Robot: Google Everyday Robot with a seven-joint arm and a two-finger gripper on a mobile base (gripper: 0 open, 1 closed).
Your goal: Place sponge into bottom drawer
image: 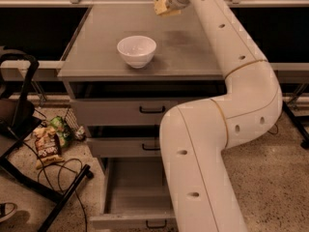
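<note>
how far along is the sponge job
Done: the bottom drawer stands pulled open. In hand: the gripper holds the sponge over the far edge of the cabinet top, behind the white bowl. Left: carry it down and release it in the drawer.

Grey cabinet top (193, 52) carries a white bowl (136, 50) (left of centre); pincer (165, 5) above its far edge.

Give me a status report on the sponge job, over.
Gripper at back edge of grey cabinet top, shut on pale yellow foam sponge. Deep grey bottom drawer open below. Round white bowl mid-top, possibly on the path.
</note>
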